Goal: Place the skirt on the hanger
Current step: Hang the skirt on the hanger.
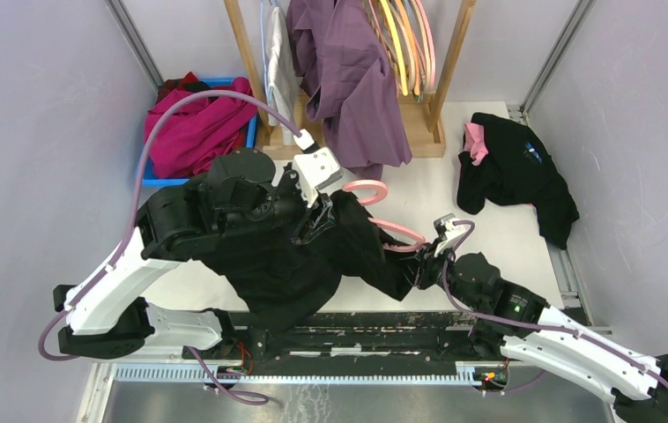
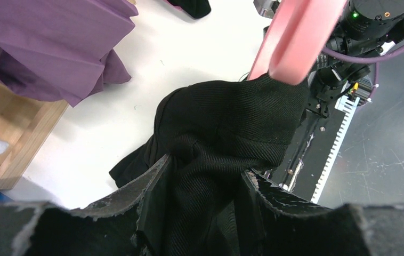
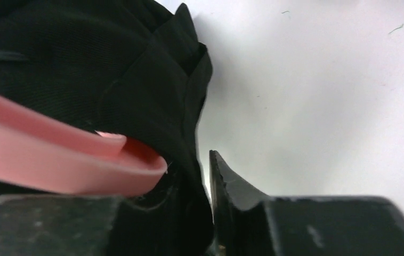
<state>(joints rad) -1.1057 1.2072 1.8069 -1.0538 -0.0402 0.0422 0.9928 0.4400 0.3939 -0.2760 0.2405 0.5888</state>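
Both my left gripper (image 2: 202,178) and right gripper (image 3: 186,184) are clamped on the black skirt (image 2: 226,117) above the table (image 1: 511,238), so I should pull its hem slowly over the end of the pink hanger (image 3: 56,160), without jerking it.

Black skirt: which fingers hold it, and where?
The left fingers pinch a bunched fold of the black skirt; the right fingers grip its edge by the pink hanger.

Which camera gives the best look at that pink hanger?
The top view: the pink hanger shows its curved shape poking from the black skirt. Both wrist views catch only a blurred close-up piece of the hanger.
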